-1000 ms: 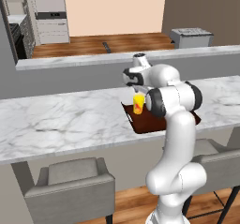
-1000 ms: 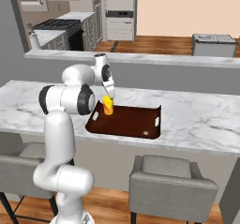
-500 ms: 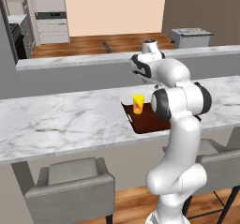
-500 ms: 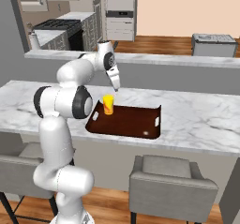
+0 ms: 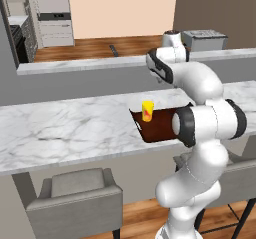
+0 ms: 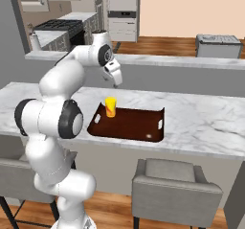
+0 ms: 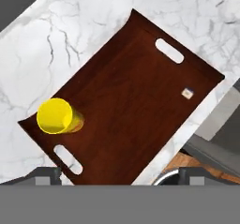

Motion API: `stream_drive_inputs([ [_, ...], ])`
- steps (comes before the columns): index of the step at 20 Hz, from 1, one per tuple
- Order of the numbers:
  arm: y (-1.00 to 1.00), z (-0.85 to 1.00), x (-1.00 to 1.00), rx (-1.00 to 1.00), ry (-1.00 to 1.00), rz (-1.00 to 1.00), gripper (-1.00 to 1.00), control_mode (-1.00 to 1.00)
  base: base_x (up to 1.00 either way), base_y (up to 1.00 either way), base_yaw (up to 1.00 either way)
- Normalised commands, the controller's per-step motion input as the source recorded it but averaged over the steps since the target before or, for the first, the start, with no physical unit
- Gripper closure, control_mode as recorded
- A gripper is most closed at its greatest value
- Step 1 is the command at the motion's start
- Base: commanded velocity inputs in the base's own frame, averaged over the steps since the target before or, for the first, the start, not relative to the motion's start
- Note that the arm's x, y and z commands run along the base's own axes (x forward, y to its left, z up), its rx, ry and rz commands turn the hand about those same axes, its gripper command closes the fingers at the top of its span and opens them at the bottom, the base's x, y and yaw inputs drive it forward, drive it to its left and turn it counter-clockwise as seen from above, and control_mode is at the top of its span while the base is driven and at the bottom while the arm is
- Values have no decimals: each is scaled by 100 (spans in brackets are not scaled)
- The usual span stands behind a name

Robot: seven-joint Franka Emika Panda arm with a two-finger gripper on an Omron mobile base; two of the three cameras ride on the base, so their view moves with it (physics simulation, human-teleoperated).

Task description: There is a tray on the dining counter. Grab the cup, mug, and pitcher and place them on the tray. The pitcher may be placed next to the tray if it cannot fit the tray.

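The yellow cup [image 6: 110, 107] [image 5: 147, 111] stands upright near the left end of the dark reddish-brown tray [image 6: 129, 125] [image 5: 160, 125] on the dining counter [image 6: 201, 120] [image 5: 65, 128]. My gripper [image 6: 116, 83] hangs well above the cup and tray, open, with nothing between its fingers. In the hand view I look straight down on the tray [image 7: 140, 101]; the cup [image 7: 55, 116] is at its lower left, and my gripper [image 7: 118, 174] is wide apart over the counter edge. The mug and pitcher are out of view.
Grey chairs [image 5: 75, 198] [image 6: 174, 189] stand in front of the counter. A raised marble ledge [image 6: 191, 60] runs behind it, with a grey appliance [image 6: 217, 45] beyond. A small white speck [image 7: 187, 93] lies on the tray's right part.
My hand has risen from beside the cup to well above the tray. The cup stays standing on the tray.
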Motion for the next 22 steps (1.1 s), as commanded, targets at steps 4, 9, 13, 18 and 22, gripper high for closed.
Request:
stream_drive_inputs([
  [4, 10, 54, -94, 0, -7, 35, -100, -100, 0, 0, 0],
  [9, 26, 62, -63, 0, -3, 29, -100, -100, 0, 0, 0],
  [13, 7, 52, -86, 0, -10, 29, -100, -100, 0, 0, 0],
  [18, 4, 48, -94, 0, -18, 25, -100, -100, 0, 0, 0],
  [22, 3, 40, -98, 0, -17, 23, -100, -100, 0, 0, 0],
])
